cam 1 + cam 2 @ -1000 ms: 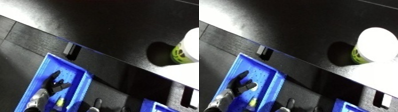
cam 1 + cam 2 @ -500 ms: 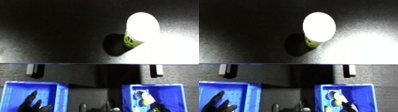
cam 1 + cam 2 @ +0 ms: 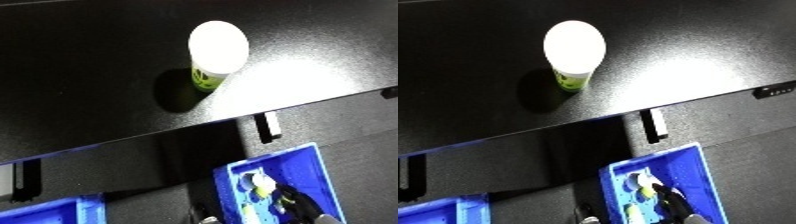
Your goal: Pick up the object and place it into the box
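Cup (image 3: 216, 52), white-lidded with a green label, stands upright on the black worktop (image 3: 80, 75), well back from its front edge. Right bin (image 3: 687, 175), blue, lies below that edge with small items inside. Right hand (image 3: 669, 197) reaches into it, fingers dark and indistinct; their state cannot be told. Left bin (image 3: 53, 212) shows at the lower left corner.
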### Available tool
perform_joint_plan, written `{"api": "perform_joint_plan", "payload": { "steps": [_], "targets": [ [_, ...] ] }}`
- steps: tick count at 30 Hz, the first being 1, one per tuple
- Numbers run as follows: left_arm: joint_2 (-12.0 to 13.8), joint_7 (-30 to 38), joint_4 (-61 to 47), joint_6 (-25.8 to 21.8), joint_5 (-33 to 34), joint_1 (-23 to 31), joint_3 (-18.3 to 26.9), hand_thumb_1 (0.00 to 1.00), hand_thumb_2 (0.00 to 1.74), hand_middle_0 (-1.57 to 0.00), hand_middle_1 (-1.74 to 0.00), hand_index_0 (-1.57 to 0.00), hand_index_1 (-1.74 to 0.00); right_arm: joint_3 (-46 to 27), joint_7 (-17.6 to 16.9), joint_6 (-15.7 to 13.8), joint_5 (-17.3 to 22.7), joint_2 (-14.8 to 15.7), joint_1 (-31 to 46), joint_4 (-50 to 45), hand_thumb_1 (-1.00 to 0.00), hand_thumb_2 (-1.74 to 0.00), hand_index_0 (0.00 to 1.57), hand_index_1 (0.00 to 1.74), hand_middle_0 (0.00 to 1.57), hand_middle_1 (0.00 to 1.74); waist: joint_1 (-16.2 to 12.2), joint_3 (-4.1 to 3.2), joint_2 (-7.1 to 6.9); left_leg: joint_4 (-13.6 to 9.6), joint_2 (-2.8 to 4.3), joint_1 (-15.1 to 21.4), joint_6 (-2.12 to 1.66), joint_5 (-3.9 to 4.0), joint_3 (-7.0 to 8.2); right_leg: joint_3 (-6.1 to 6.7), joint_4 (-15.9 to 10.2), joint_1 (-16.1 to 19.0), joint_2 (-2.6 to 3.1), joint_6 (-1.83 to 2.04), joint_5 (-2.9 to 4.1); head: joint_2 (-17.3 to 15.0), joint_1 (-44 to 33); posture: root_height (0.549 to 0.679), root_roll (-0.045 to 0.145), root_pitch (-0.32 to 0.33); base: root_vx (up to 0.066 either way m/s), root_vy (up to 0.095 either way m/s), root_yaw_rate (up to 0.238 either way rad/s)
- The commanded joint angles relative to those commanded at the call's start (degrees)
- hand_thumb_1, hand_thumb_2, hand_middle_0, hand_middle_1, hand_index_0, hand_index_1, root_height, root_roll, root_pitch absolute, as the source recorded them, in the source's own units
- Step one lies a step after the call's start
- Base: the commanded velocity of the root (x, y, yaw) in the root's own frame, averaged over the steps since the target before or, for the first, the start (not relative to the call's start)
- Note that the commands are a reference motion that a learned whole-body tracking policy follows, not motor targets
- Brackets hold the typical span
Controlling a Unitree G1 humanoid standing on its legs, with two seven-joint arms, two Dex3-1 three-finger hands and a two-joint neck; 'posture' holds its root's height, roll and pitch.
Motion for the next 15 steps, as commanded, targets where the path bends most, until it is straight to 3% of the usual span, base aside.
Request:
{"api": "perform_joint_plan", "payload": {
  "steps": [6,12,15],
  "targets": [
    [0.57,0.81,-2.2,0.39,-0.04,1.59,0.16,0.0,0.0,0.0,0.0,0.0,0.0,1.47,5.83,2.73,1.01,-3.0,1.51,-9.55,0.0,0.0,0.0,0.0,0.0,0.0,-0.66,0.52,-0.47,-0.14,0.35,-0.21,-0.22,-0.16,0.34,0.35,-0.26,-0.31,0.17,0.01,0.06,1.13,2.67,0.637,0.025,-0.035,-0.025,-0.003,-0.057],
    [1.2,1.1,-2.98,0.19,-0.19,2.52,0.57,0.0,0.0,0.0,0.0,0.0,0.0,1.78,8.52,5.26,2.06,-5.3,3.52,-16.82,0.0,0.0,0.0,0.0,0.0,0.0,-1.25,0.61,-1.0,-0.33,0.6,-0.35,-0.3,-0.16,0.52,0.48,-0.4,-0.6,0.25,0.08,0.11,0.83,3.2,0.637,0.025,-0.031,-0.013,-0.005,-0.03],
    [1.94,1.01,-3.25,-0.04,-0.36,3.21,1.04,0.0,0.0,0.0,0.0,0.0,0.0,1.39,13.67,8.78,3.63,-7.95,5.72,-24.5,0.0,0.0,0.0,0.0,0.0,0.0,-1.91,0.51,-1.7,-0.76,0.86,-0.32,-0.53,-0.09,0.73,0.42,-0.94,-0.61,0.29,0.15,0.22,0.2,2.54,0.638,0.025,-0.026,-0.021,-0.018,-0.049]
  ]
}}
